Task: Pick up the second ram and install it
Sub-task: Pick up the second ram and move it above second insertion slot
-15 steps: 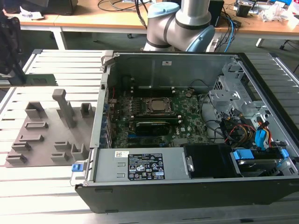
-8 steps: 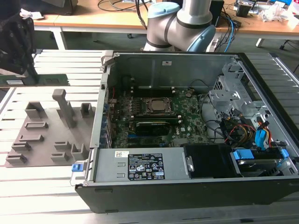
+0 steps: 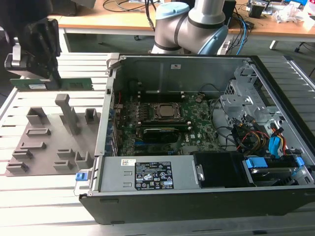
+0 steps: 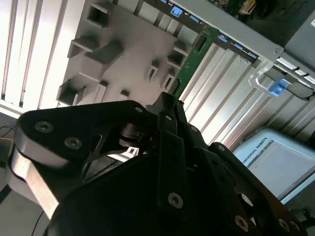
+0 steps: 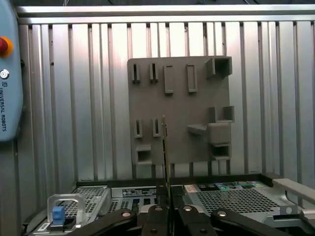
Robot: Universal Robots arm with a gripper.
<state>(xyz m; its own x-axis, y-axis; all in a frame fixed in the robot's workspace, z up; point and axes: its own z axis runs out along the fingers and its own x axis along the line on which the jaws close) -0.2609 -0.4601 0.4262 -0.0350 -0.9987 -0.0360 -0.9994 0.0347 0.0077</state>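
Holds the second ram (image 3: 59,84) clamped flat between the closed fingers of the gripper (image 3: 53,77), long edge level, above the slatted table (image 3: 29,196) just past the far edge of the grey holder plate (image 3: 49,152). Appears edge-on in the first wrist view, as a thin green strip (image 5: 165,157) running out from the gripper (image 5: 167,194) over the plate's near row of slots. Carries raised blocks and a tall post (image 3: 66,112) on that plate, all below and apart from the stick. Has the open computer case (image 3: 104,132) standing along the plate's edge toward the exterior view's right, its side wall lying between the stick and the motherboard (image 3: 197,123) and a blue latch at its near left corner. Inside, shows the CPU socket (image 3: 165,112) mid-board, a black card (image 3: 160,133) just beside it, and loose cables (image 3: 246,132) toward the case's opposite wall. Well apart from the board, with the arm (image 3: 197,19) behind the case's far edge.
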